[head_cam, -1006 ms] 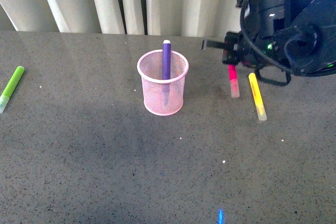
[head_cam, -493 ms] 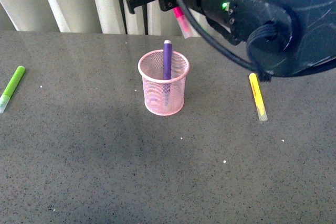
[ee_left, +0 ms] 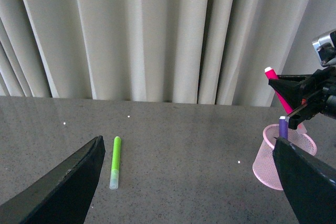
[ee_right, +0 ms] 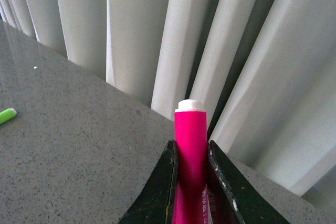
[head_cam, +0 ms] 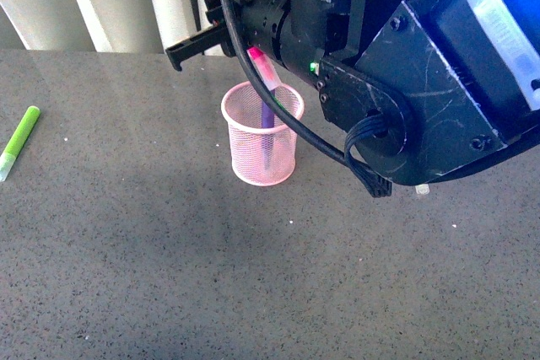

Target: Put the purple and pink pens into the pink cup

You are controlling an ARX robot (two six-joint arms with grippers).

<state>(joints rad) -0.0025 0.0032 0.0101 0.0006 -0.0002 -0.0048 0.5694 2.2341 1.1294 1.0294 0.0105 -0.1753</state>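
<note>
Two right fingers (ee_right: 160, 195) tight on pink pen (ee_right: 190, 145), over pink cup (head_cam: 251, 145).

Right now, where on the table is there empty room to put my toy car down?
The widest bare patch of table lies between the green marker and the pink cup, plus the near strip in front of the cup. It is crowded over the cup, where the right pincer holds the pink pen above the purple pen standing inside.
</note>
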